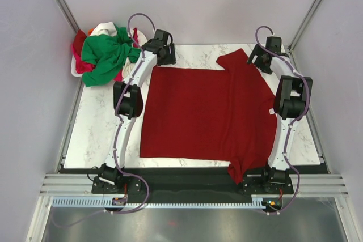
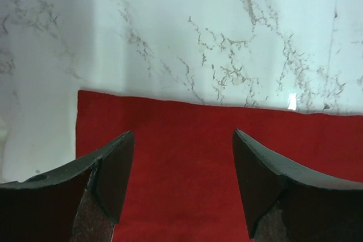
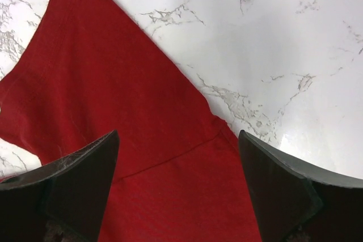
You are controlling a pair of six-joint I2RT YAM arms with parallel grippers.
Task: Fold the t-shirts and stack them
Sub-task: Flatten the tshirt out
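The dark red t-shirt [image 1: 204,111] lies spread flat on the marble table, its small white tag [image 1: 271,111] at the right edge. One sleeve points to the far right, the other hangs over the near edge. My left gripper [image 1: 166,54] is open and empty above the shirt's far left corner [image 2: 187,157]. My right gripper [image 1: 258,56] is open and empty above the far sleeve [image 3: 130,111]. The bright green t-shirt [image 1: 105,55] lies crumpled at the far left on the white [image 1: 105,28] and pinkish-red [image 1: 80,63] shirts.
The marble table [image 1: 102,128] has grey walls on the left, right and back. A dark strip and a metal rail [image 1: 187,184] run along the near edge by the arm bases.
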